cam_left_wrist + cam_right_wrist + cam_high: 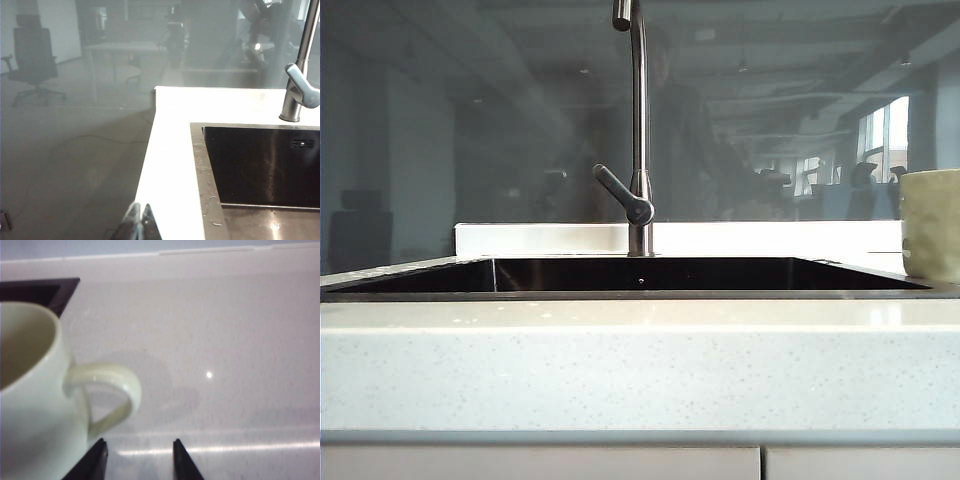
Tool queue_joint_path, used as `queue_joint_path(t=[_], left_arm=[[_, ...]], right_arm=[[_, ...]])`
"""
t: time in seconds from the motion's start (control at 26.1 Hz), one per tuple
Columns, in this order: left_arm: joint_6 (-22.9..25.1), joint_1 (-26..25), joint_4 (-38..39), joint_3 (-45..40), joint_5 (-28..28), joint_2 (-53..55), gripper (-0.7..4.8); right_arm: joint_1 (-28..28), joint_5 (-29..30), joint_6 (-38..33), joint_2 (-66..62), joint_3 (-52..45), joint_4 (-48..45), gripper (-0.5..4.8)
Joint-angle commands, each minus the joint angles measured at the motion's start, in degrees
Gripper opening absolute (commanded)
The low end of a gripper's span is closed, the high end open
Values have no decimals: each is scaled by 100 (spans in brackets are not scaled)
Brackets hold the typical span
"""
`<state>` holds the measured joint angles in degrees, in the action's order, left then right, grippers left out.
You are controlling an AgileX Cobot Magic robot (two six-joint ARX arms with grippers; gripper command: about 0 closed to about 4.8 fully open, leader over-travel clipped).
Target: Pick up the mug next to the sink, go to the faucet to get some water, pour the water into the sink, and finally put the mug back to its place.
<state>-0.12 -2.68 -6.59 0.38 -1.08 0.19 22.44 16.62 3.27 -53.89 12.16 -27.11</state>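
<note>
The pale cream-green mug (931,224) stands upright on the counter at the right end of the sink (640,275). In the right wrist view the mug (35,390) fills one side, its loop handle (112,390) pointing toward the bare counter. My right gripper (140,450) is open, hovering just short of the handle, with nothing between its fingers. The metal faucet (638,130) rises behind the sink's middle. My left gripper (139,212) is shut and empty, hanging by the counter's left end, away from the sink (260,165). Neither gripper shows in the exterior view.
A pale speckled counter (640,360) runs along the front, with a low white ledge (540,238) behind the sink. A glass wall stands behind it. The faucet's lever (302,90) angles out near its base. Bare counter (225,350) lies beyond the mug's handle.
</note>
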Motion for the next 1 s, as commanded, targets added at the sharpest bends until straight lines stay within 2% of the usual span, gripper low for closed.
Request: queue_joint_path(t=[0.04,0.58,1.0], left_arm=[[-37,-11,-74,20,-22,4,-3],[-37,-11,-72,20,-24,4,-3],[-37,-11,-70,20,-24,4,-3]], right_arm=[[-9,68,17,-380,24,-625,185],[-35,160,-55,-1357,26,-1853,184],[-35,195,-177,-1954,372,-2135,184]])
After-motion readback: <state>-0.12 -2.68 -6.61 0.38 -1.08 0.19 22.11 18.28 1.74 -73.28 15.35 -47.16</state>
